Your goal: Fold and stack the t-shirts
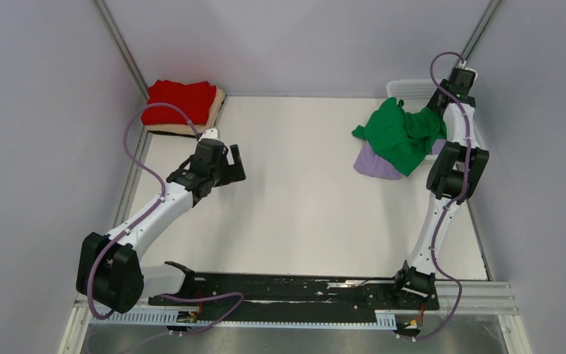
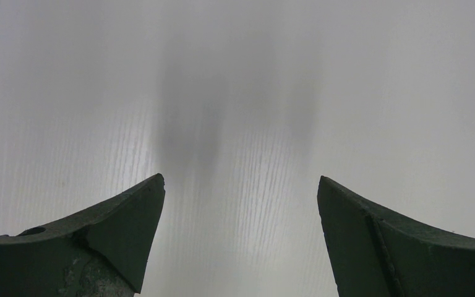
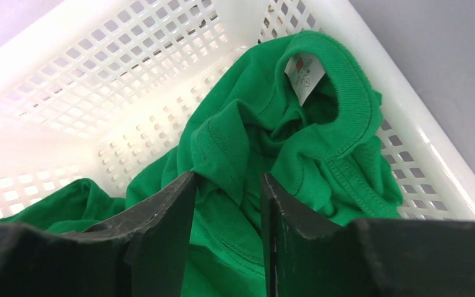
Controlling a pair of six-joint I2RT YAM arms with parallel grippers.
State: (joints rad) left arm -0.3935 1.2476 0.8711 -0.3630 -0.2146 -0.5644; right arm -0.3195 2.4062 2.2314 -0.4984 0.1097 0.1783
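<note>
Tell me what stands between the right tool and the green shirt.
Nothing visible does. The right tool is down on the green shirt inside the basket, with a fold of cloth between its fingers.

The green t-shirt (image 3: 235,130) is matt knit cloth, the basket (image 3: 99,68) glossy plastic.

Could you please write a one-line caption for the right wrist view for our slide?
Right end effector straddles a fold of the green t-shirt bunched in the white lattice basket.
</note>
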